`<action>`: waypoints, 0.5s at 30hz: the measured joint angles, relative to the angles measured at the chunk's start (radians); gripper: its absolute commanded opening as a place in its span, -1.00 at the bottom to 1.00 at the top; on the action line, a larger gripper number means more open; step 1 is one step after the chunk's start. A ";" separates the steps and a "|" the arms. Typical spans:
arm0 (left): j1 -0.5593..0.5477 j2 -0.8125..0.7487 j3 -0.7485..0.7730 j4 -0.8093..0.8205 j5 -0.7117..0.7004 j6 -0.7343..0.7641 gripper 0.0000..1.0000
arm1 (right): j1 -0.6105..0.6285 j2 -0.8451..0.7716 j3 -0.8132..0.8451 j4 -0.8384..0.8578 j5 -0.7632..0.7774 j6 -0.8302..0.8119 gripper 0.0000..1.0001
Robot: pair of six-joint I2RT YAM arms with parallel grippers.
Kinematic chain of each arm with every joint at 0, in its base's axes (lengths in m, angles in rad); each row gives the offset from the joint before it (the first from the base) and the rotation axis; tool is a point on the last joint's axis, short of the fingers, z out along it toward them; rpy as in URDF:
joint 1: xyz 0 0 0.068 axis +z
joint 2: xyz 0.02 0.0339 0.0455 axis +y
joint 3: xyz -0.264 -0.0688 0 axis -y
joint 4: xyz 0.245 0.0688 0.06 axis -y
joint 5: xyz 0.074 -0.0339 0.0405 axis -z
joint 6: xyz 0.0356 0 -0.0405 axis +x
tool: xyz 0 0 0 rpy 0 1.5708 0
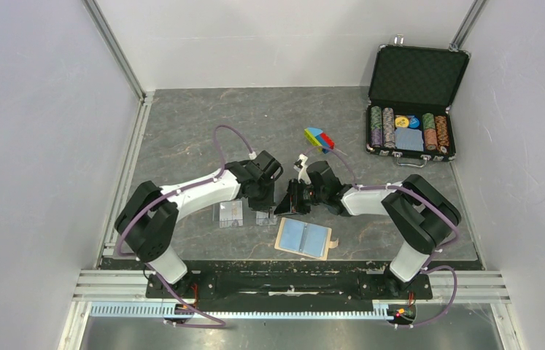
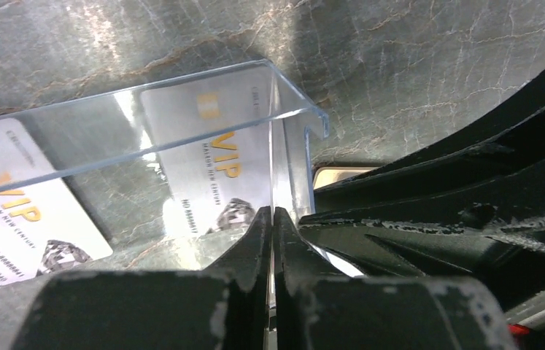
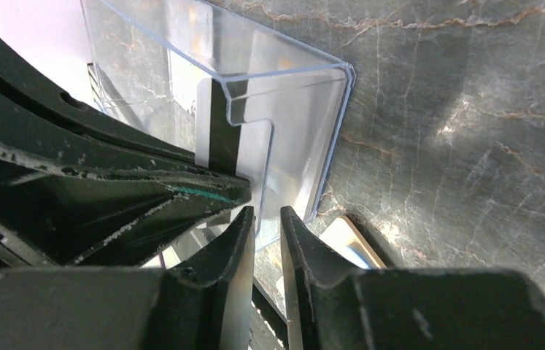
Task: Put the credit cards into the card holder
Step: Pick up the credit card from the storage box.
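Progress approx 0 imo: the 2 credit cards (image 2: 211, 160) sit at the clear stand (image 2: 182, 109), right ahead of the left gripper (image 2: 273, 219), jaws clamped tight. The right gripper (image 3: 263, 219) has its jaws a bit apart around the stand's wall. The card holder (image 1: 303, 238) lies open on the near side of both and looks empty.

Clear plastic box (image 3: 284, 109) on marbled table (image 3: 459, 146), credit card (image 3: 214, 131) inside, right gripper (image 3: 267, 215) jaws slightly apart

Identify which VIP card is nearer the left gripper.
The central card, seen through the clear box, just beyond the left gripper; the other card lies at the wrist view's left edge.
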 measured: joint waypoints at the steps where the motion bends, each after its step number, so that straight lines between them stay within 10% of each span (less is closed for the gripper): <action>1: 0.000 -0.005 0.000 -0.004 -0.008 0.000 -0.96 | 0.000 -0.006 0.000 -0.009 0.001 -0.002 -0.40; 15: 0.000 -0.343 0.007 -0.080 -0.032 0.001 -0.95 | -0.066 -0.393 0.027 -0.209 0.030 -0.101 0.62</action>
